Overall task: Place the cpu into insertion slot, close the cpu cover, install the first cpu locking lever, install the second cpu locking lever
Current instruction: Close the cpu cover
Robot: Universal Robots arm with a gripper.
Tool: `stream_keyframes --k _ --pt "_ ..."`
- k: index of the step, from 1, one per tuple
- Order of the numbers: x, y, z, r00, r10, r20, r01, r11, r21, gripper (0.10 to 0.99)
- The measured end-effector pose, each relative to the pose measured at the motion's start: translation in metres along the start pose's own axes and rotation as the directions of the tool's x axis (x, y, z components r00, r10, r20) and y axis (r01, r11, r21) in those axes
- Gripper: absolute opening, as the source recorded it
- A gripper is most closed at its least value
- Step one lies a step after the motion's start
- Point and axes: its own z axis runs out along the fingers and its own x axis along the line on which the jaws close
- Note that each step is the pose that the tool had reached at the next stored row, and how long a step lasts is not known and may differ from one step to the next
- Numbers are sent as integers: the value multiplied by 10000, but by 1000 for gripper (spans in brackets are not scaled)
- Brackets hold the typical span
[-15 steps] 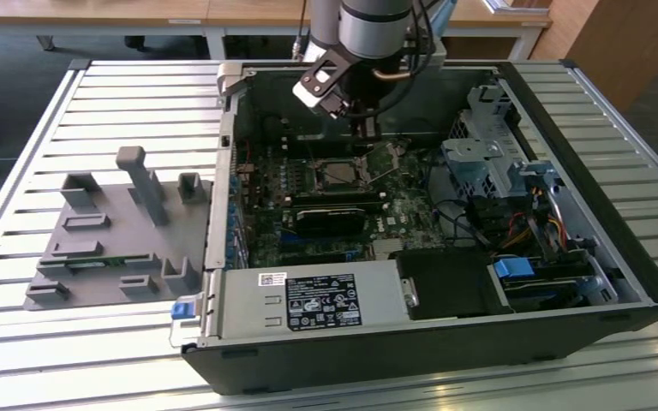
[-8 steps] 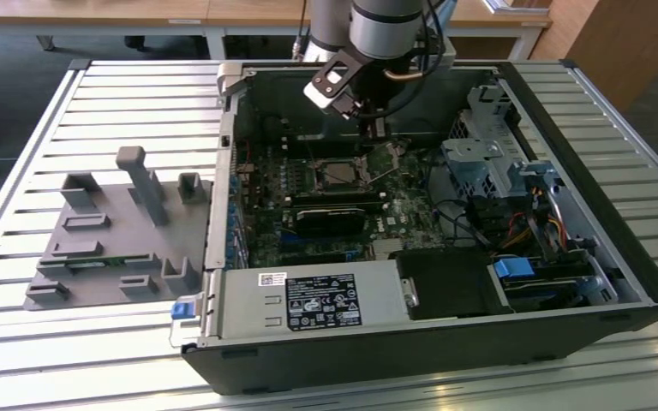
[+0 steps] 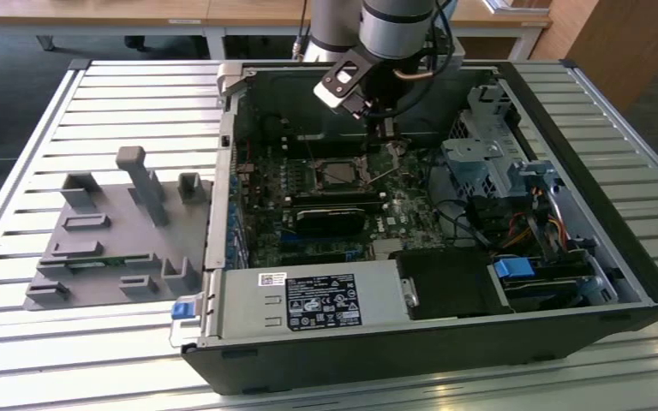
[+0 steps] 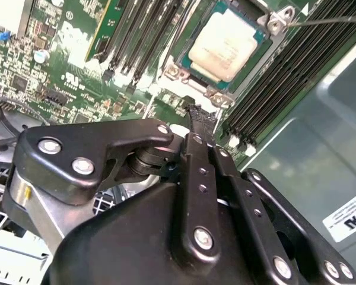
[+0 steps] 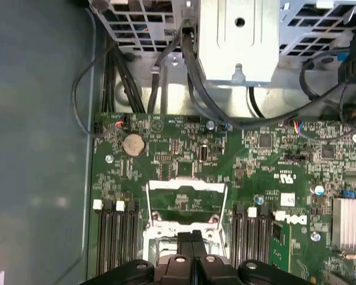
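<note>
The cpu (image 4: 228, 44), a pale silvery square, lies in the insertion slot (image 4: 267, 37) on the green motherboard, its thin green edge still showing. In the first wrist view the cpu cover (image 5: 187, 185), a silvery frame with a cut-out centre, looks tilted up from the socket, with green board showing through it. A thin locking lever (image 4: 329, 21) sticks out past the socket's corner. My gripper (image 4: 200, 116) hangs just above the board beside the socket, black fingers pressed together with nothing visible between them. From outside, the gripper (image 3: 392, 141) is inside the open computer case, at the socket (image 3: 335, 175).
Black memory slots (image 5: 115, 237) flank the socket. A black heatsink block (image 3: 329, 214), the power supply (image 3: 306, 300) and a drive cage (image 3: 489, 163) with cables crowd the case. A grey fixture (image 3: 112, 231) stands on the slatted table at the exterior view's left.
</note>
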Motion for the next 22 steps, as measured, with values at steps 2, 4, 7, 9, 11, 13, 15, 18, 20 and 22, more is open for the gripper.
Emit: stream_keyframes --k 2,4,7,9,11,13,15,18,20,22 --pt "4 31 2 10000 1 3 -1 10000 0 106" --pt "9 59 5 10000 1 12 -1 10000 1 106" --pt "13 92 10 10000 11 25 -11 10000 0 106" --pt "13 111 12 10000 12 28 -12 10000 1 106" --pt "13 129 15 10000 12 27 -12 10000 0 106" --pt "13 151 18 10000 12 27 -12 10000 0 106" --pt "14 174 21 10000 11 27 -11 10000 0 106" --pt "15 205 26 10000 11 27 -11 10000 0 106" --pt "16 224 30 10000 12 27 -12 10000 0 106" --pt "17 244 33 10000 12 27 -12 10000 0 106"
